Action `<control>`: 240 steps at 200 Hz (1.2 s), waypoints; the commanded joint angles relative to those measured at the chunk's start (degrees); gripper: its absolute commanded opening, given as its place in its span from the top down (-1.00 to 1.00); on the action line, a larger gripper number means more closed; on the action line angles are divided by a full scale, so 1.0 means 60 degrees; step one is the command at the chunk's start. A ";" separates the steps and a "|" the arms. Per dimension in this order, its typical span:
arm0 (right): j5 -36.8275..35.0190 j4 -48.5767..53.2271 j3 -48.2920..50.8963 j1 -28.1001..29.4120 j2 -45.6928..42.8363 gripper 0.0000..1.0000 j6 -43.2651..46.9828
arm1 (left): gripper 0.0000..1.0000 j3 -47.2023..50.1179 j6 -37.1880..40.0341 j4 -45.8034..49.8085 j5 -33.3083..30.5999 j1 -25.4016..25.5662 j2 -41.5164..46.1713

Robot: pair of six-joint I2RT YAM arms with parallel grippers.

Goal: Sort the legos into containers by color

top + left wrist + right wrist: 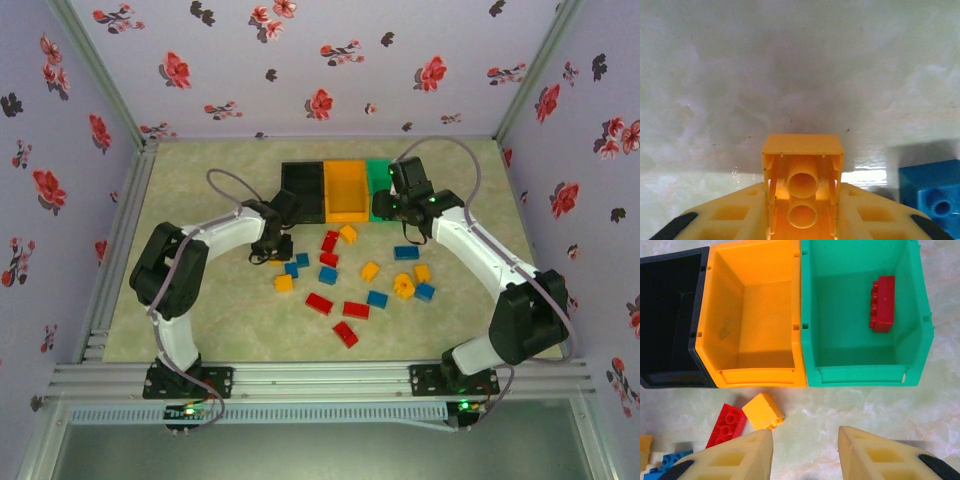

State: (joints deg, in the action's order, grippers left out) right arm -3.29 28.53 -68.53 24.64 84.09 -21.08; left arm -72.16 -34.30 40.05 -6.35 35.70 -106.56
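Our left gripper [802, 200] clamps a yellow brick [803, 150] on the table [790, 60] — the pickup step, we reckon. Next we need a clean lift and carry to the orange bin [760, 315] — right gripper [805, 450] hangs apart, empty, before the green bin [860, 375].

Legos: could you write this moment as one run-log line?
left end effector: shut on yellow brick | right end effector: open, empty | green bin: one red brick | orange bin: empty

Lilac walls [330, 60] with red and black flowers [176, 68] box in a pale marbled tabletop [230, 330], metal rail [320, 378] at front.
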 commanded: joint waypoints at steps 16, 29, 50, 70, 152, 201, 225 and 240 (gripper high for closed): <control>-0.0352 0.0166 -0.0055 -0.0006 -0.0217 0.21 0.0093 | 0.38 -0.1132 0.0279 0.1051 -0.0274 -0.0068 0.0519; -0.0397 0.0154 0.0005 -0.0006 -0.0317 0.20 0.0085 | 0.38 -0.1708 0.0450 0.1460 -0.0423 -0.0077 0.0619; -0.0455 0.0093 0.0189 -0.0005 -0.0501 0.20 0.0071 | 0.38 -0.2806 0.0723 0.1954 -0.0536 -0.0088 0.0483; -0.0426 0.0015 0.0406 -0.0002 -0.0680 0.20 0.0042 | 0.37 -0.3898 0.1072 0.2036 -0.0564 -0.0109 0.0060; -0.0081 -0.0201 0.0588 0.0093 -0.0847 0.20 -0.0148 | 0.37 -0.8256 0.2108 0.1836 -0.0847 -0.0602 -0.3157; -0.0152 -0.0098 0.0764 0.0159 -0.1106 0.19 -0.0192 | 0.32 -0.8789 0.2395 0.1791 -0.0643 -0.0879 -0.3742; -0.0169 -0.0138 0.0868 0.0174 -0.1129 0.19 -0.0231 | 0.17 -0.8681 0.2558 0.1667 -0.0434 -0.0903 -0.3731; -0.0126 -0.0184 0.0893 0.0185 -0.1085 0.19 -0.0271 | -0.03 -0.8537 0.2689 0.1498 -0.0296 -0.0897 -0.3631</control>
State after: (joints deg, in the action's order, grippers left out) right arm -4.08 27.86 -64.10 25.19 78.52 -21.52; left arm -122.74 -20.64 49.74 -9.80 30.46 -129.27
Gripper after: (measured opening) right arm 0.406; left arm 0.451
